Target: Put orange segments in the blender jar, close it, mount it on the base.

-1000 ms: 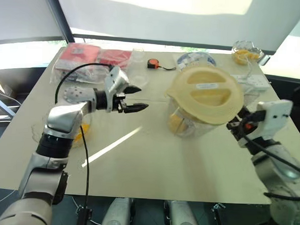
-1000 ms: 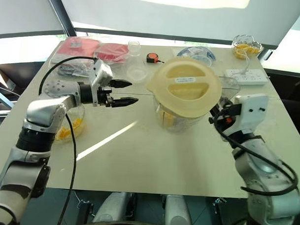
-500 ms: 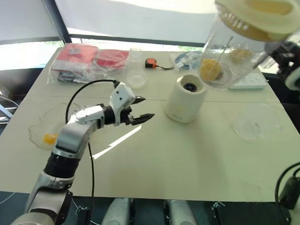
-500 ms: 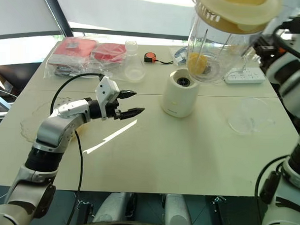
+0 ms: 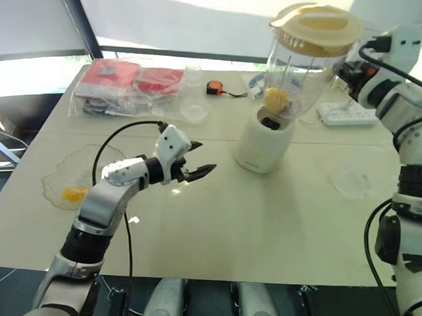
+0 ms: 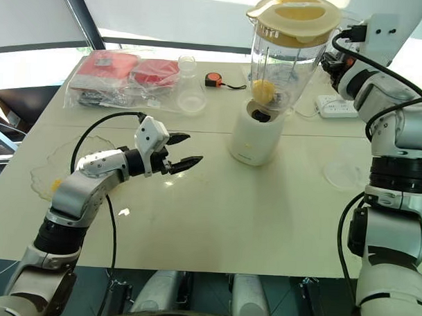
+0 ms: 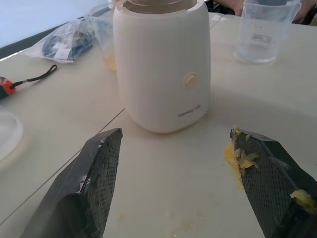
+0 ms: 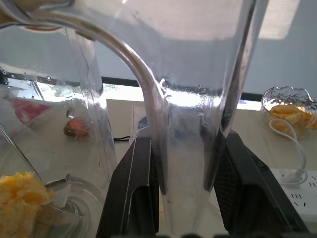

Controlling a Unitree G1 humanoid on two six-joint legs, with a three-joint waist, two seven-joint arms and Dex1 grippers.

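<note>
Left eye view: the right gripper (image 5: 347,71) is clenched on the side handle of the large clear plastic blender jar (image 5: 297,81), holding it up off the cream table (image 5: 264,222). The jar wears a cream-yellow round lid (image 5: 317,26) and hangs slightly tilted, its bottom just over the dark socket of the cream-white squat cylindrical base (image 5: 263,142); whether it touches the socket I cannot tell. A clump of glossy orange-yellow orange segments (image 5: 273,98) lies low inside the jar. The left gripper (image 5: 199,158) hovers above the table with its black fingers spread and nothing between them, pointing toward the base, which stands near, just beyond its tips. Behind this gripper, beside the forearm, a clear scalloped glass bowl (image 5: 75,177) holds one orange piece.

Right eye view: past the right gripper, a white power strip (image 6: 332,105) lies on the table.

Left wrist view: the two black fingers (image 7: 94,178) stand wide apart, yellow pulp stuck on one pad, and the base stands between and beyond them. A small clear measuring cup (image 7: 262,30) sits farther off.

Right wrist view: the black pads (image 8: 136,188) press both sides of the jar's clear handle. Beyond the fingers, a scalloped glass bowl of orange pieces (image 8: 290,111) stands on the table.
</note>
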